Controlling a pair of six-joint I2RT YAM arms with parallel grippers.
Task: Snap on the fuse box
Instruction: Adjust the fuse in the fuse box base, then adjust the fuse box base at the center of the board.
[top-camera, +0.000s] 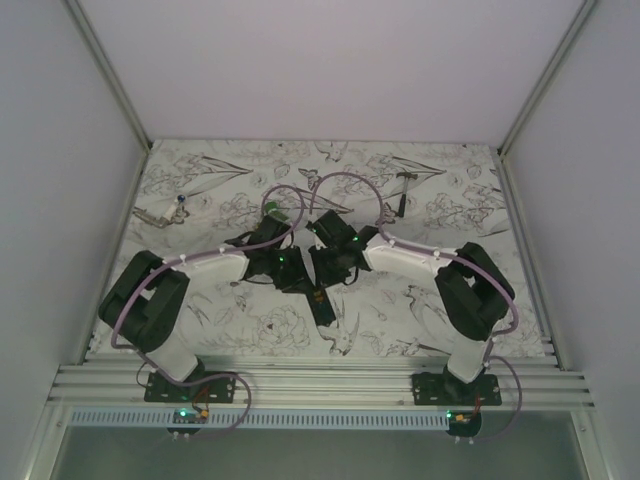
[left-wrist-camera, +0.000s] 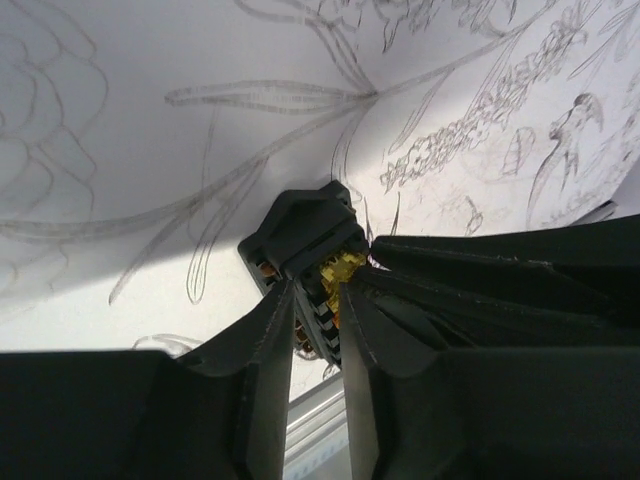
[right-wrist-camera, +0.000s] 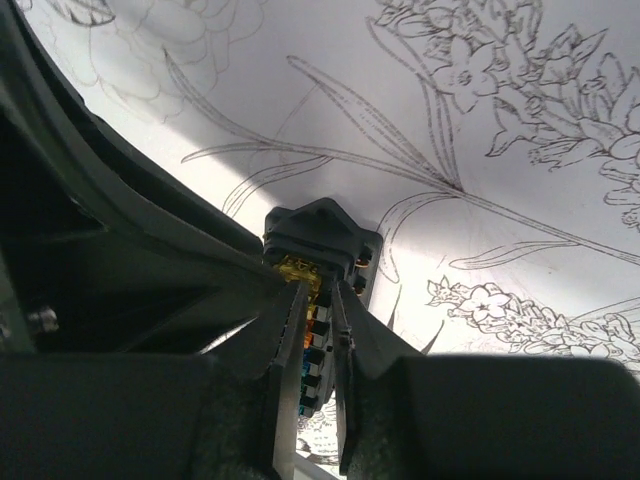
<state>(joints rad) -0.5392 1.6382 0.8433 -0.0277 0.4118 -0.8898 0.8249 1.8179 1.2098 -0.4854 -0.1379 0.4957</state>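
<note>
Small black oblong plastic fuse box (left-wrist-camera: 305, 235), yellow-orange pieces along middle, sits mid-way across white floral-print table (top-camera: 200, 180), between 2 arms. Narrow left gripper (left-wrist-camera: 318, 300) opens at it; right gripper (right-wrist-camera: 318, 300) opens at it from right. Likely reason: 2 opposing grippers adjust at box for snap-on squeeze

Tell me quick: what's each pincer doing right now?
Left pincer: opening at the fuse box.
Right pincer: opening at the same fuse box.
</note>
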